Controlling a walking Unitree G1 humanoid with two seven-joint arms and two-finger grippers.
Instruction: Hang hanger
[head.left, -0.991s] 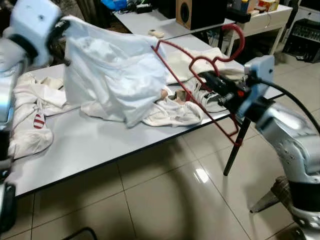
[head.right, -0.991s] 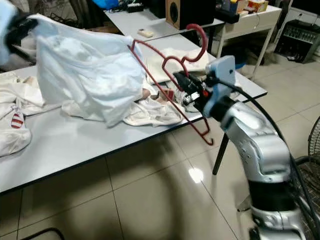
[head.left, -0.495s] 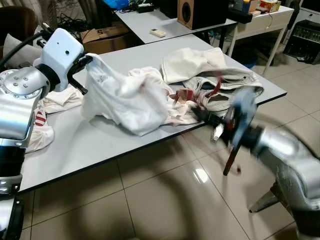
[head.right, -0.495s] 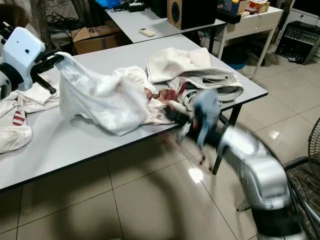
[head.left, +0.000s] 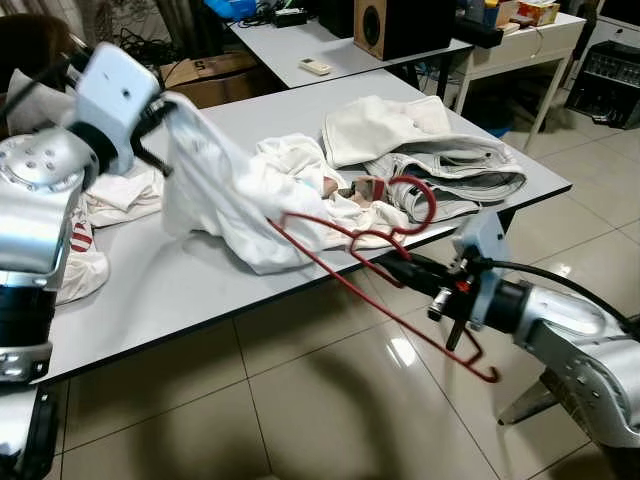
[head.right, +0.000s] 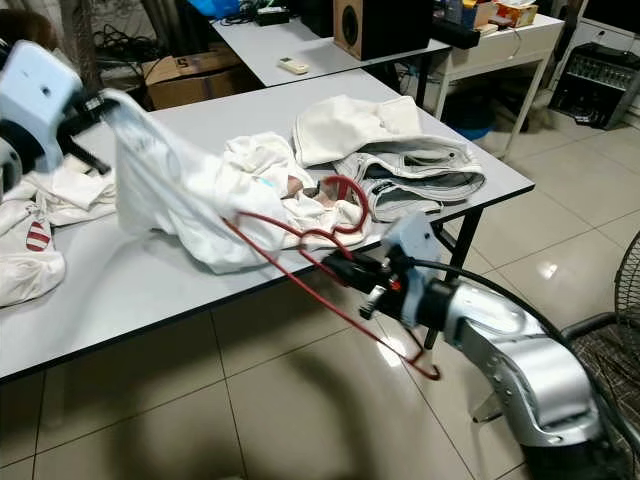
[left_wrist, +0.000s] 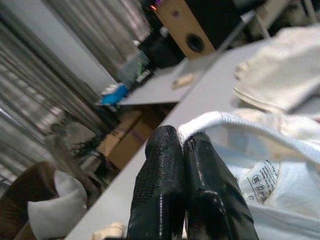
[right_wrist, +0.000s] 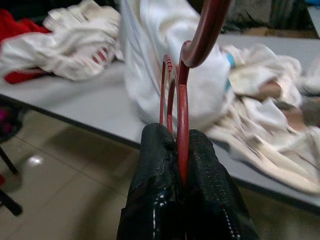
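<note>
A red wire hanger (right_wrist: 182, 100) is pinched at its neck by my right gripper (head.left: 395, 263), which is shut on it low in front of the table's front edge. Its hook (head.left: 432, 208) curls up over the clothes, one arm reaches toward the white garment (head.left: 230, 190), and the other slants down over the floor. My left gripper (head.left: 165, 105) is shut on that garment's collar (left_wrist: 220, 120) and holds it lifted above the grey table (head.left: 180, 290). The garment's lower part still rests on the table.
More clothes lie on the table: a folded cream and grey pile (head.left: 440, 165) at the right and white pieces (head.left: 70, 260) at the left. A second table with a speaker (head.left: 400, 25) stands behind. A fan (head.right: 610, 330) stands on the tiled floor at the right.
My right arm has come down from a raised pose, bringing the hanger low by the table's front edge. My left gripper has lowered the garment, which hangs more bunched up.
</note>
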